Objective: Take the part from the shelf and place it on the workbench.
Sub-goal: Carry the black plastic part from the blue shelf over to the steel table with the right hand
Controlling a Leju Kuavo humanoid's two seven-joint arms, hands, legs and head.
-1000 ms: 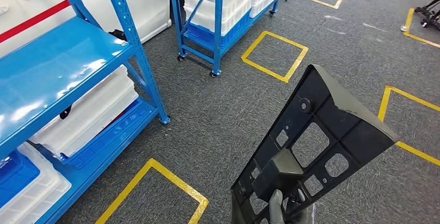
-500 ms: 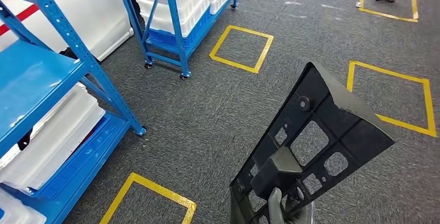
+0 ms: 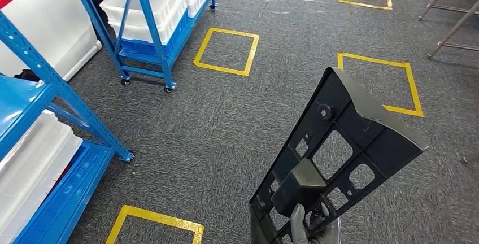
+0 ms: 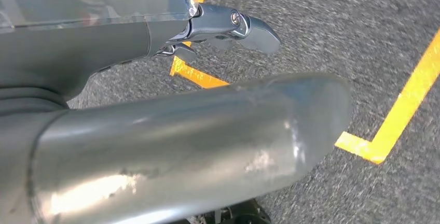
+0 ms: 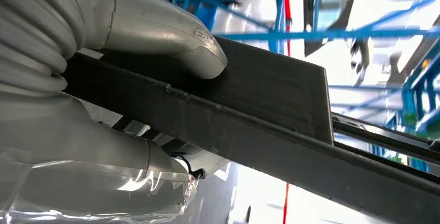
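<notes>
Head view: one black plastic part point(image 3: 339, 159), a flat panel with rectangular cut-outs and a raised rim, held upright and tilted toward the right above the grey carpeted floor point(image 3: 237, 120). Position: near, right of centre. Right hand point(image 3: 310, 230) grips the part at its near lower end; a pale thumb lies over the panel face. In the right wrist view the same hand point(image 5: 129, 79) clamps the part's dark edge point(image 5: 270, 115) between the thick grey thumb above and the fingers below.

Left hand point(image 4: 171, 130): seen in the left wrist view hanging over the carpet, nothing in it; thumb and one fingertip point(image 4: 254, 27) stand apart.

Surroundings: blue metal shelf point(image 3: 39, 142) at near left, carrying white bins; a second blue wheeled rack point(image 3: 147, 35) at far left with white and blue crates; yellow tape squares point(image 3: 226, 52) marked on the floor, far and near.
</notes>
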